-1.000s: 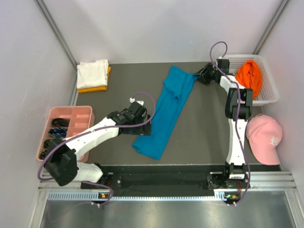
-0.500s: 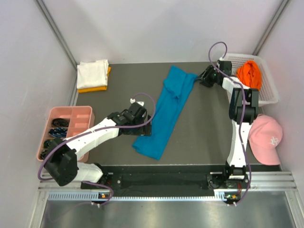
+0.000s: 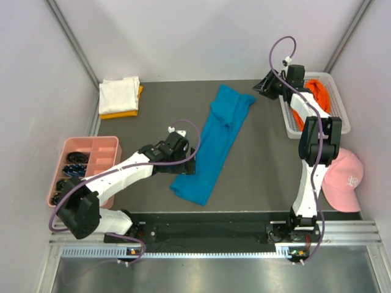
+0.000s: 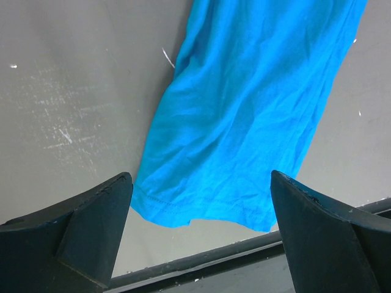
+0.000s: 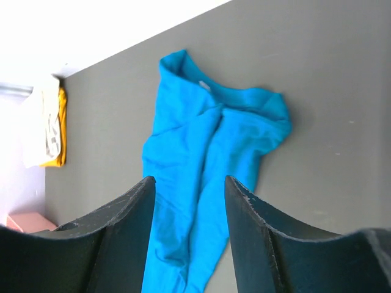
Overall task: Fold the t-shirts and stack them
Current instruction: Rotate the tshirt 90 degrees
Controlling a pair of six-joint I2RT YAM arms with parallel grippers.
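The teal-blue t-shirt (image 3: 217, 143) lies folded into a long strip, running diagonally across the dark table; it also shows in the left wrist view (image 4: 244, 110) and the right wrist view (image 5: 201, 159). My left gripper (image 3: 184, 162) is open and empty, above the strip's lower left hem (image 4: 200, 177). My right gripper (image 3: 264, 87) is open and empty, raised just right of the strip's far end (image 5: 189, 180). A white t-shirt (image 3: 118, 93) lies folded on a yellow-orange one (image 3: 122, 113) at the back left. The bright orange t-shirt (image 3: 321, 94) lies in the basket, partly behind my right arm.
A white mesh basket (image 3: 342, 110) stands at the back right. A pink baseball cap (image 3: 342, 177) lies at the right edge. A pink compartment tray (image 3: 91, 146) with dark items sits at the left. The table's front rail (image 4: 244, 250) runs just below the shirt's hem.
My right gripper has drawn back from the shirt's far right corner, up and slightly toward the back wall. The shirt and the left arm have not moved.
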